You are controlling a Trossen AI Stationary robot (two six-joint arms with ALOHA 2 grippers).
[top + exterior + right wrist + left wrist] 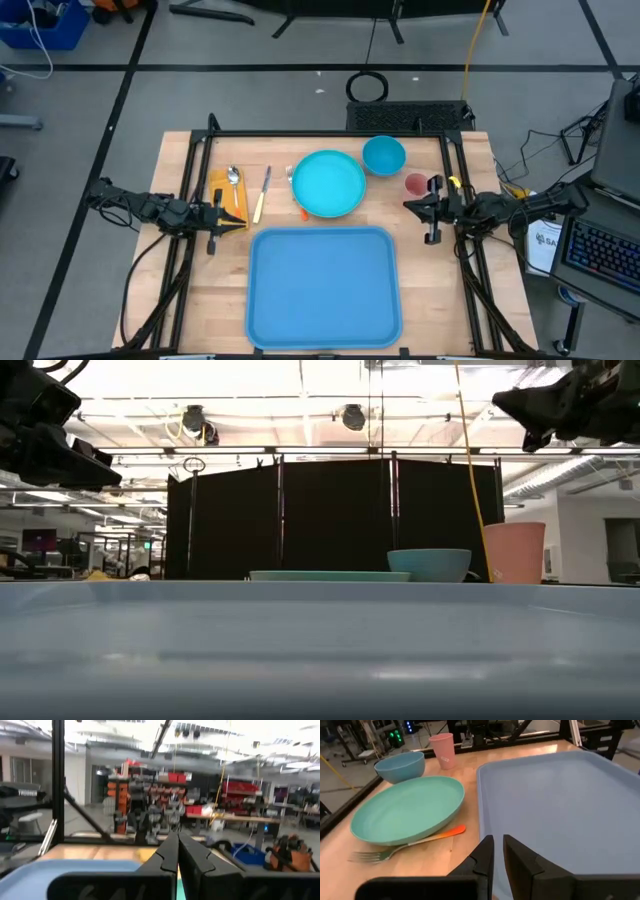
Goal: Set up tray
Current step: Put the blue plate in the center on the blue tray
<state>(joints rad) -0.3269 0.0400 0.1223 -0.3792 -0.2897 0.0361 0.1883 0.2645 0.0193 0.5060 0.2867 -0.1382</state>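
The light-blue tray (323,287) lies flat at the table's near middle and fills much of the left wrist view (560,805). Beyond it lie a turquoise plate (328,183), a blue bowl (383,155) and a pink cup (415,184). An orange-handled fork (395,851) lies along the plate's edge. A knife (263,193) and a spoon (234,185) lie left of the plate, the spoon on a yellow napkin (226,198). My left gripper (498,845) hovers off the tray's far-left corner, shut but for a slit. My right gripper (178,851) hangs shut off the far-right corner.
Black frame rails (200,175) run along the table's left, right and far sides. Bare wood (205,290) shows left and right of the tray. In the low view both arms (50,440) (560,405) sit high above the tabletop. A keyboard (610,255) sits off the table's right edge.
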